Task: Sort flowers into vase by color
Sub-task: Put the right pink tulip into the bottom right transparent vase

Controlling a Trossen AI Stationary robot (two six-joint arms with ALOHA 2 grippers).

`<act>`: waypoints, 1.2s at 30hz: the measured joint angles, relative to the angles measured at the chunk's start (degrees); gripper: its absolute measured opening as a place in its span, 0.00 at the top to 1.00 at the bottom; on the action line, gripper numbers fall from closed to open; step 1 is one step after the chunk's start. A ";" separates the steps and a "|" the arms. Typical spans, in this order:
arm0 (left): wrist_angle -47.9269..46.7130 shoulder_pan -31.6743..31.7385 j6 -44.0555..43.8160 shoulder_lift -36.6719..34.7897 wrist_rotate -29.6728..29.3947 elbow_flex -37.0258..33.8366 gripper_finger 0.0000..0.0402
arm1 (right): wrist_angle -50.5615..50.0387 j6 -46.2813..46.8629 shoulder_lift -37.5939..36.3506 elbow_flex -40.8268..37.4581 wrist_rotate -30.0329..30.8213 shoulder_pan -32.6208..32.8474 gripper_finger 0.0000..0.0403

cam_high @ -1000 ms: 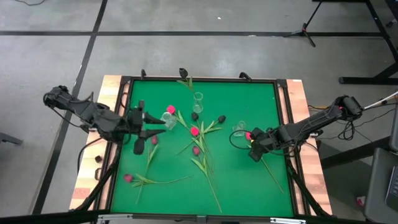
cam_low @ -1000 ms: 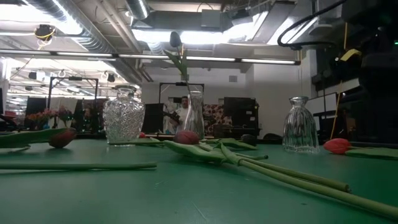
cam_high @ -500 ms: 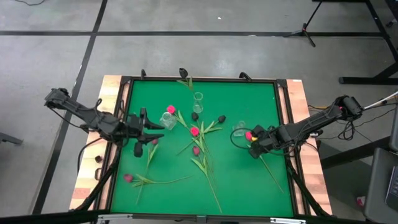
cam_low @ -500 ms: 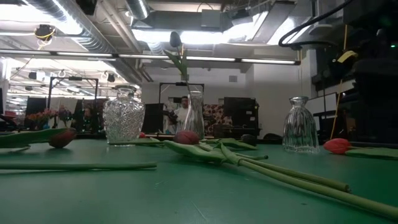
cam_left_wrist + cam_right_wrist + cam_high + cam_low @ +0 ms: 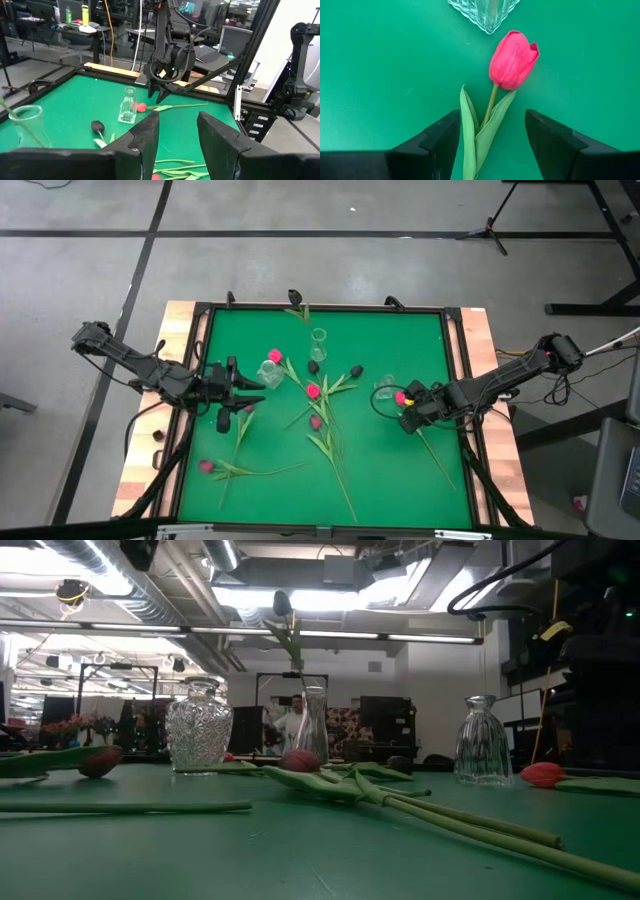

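Several tulips lie on the green table (image 5: 400, 330). One bright pink tulip (image 5: 512, 59) lies by a bell-shaped glass vase (image 5: 386, 388). My right gripper (image 5: 408, 413) points down over it, open, its fingers standing on either side of the stem and leaves (image 5: 487, 120) without touching. My left gripper (image 5: 250, 390) is open and holds nothing. It points level toward the table's right, just short of a wide cut-glass vase (image 5: 270, 371). A slim vase (image 5: 318, 338) at the back holds one dark tulip (image 5: 283, 603).
Pink, magenta and dark tulips (image 5: 322, 405) lie crossed in the middle of the table. A magenta one (image 5: 206, 466) lies near the front left, another (image 5: 248, 406) just in front of my left gripper. Long stems (image 5: 470, 830) run across the front. A raised black frame (image 5: 320, 308) edges the table.
My left gripper has sunk toward the table and tipped closer to level. Its fingers stay apart. The flowers and vases have kept their places.
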 joint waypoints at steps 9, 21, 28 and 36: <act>-0.01 0.00 -1.10 -0.04 -1.49 0.00 0.67 | -0.11 2.18 0.00 0.00 -0.06 0.00 0.44; -0.01 0.00 -3.89 -0.04 -1.16 0.00 0.67 | -0.15 4.70 0.00 -0.02 -2.48 0.00 0.44; -0.15 0.00 -3.09 -0.04 -1.14 0.00 0.67 | -0.14 6.84 0.02 -0.02 -2.50 0.00 0.44; -0.36 0.00 -2.21 -0.02 -1.09 0.02 0.67 | 2.02 6.87 2.81 -0.04 -3.66 0.00 0.44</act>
